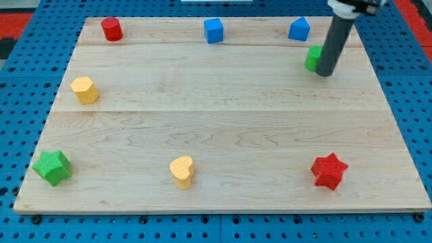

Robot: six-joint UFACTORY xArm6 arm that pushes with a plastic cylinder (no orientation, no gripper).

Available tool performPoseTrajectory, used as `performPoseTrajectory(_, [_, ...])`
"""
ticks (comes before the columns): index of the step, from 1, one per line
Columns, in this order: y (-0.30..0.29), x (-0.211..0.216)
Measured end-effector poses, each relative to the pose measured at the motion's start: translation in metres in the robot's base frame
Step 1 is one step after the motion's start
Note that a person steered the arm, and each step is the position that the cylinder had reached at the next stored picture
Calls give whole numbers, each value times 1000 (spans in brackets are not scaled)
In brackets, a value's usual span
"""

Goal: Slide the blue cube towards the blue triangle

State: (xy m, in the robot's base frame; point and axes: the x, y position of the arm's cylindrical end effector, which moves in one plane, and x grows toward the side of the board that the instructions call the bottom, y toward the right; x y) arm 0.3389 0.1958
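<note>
The blue cube (213,30) sits at the view's top centre of the wooden board (223,135). The blue triangle (299,29) sits at the top right, well to the cube's right. My tip (325,73) rests on the board at the upper right, below and right of the blue triangle and far right of the blue cube. It stands against the right side of a green block (312,58), which the rod partly hides.
A red cylinder (111,29) sits at top left, a yellow hexagon (84,90) at left, a green star (52,167) at bottom left, a yellow heart (181,171) at bottom centre, a red star (329,170) at bottom right. Blue pegboard (20,81) surrounds the board.
</note>
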Motion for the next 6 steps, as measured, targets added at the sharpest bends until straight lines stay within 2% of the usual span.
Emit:
performPoseTrajectory(2, [-9, -43])
performPoseTrajectory(3, [6, -43])
performPoseTrajectory(4, [-39, 6])
performPoseTrajectory(5, [-172, -2])
performPoseTrajectory(6, [-235, -45])
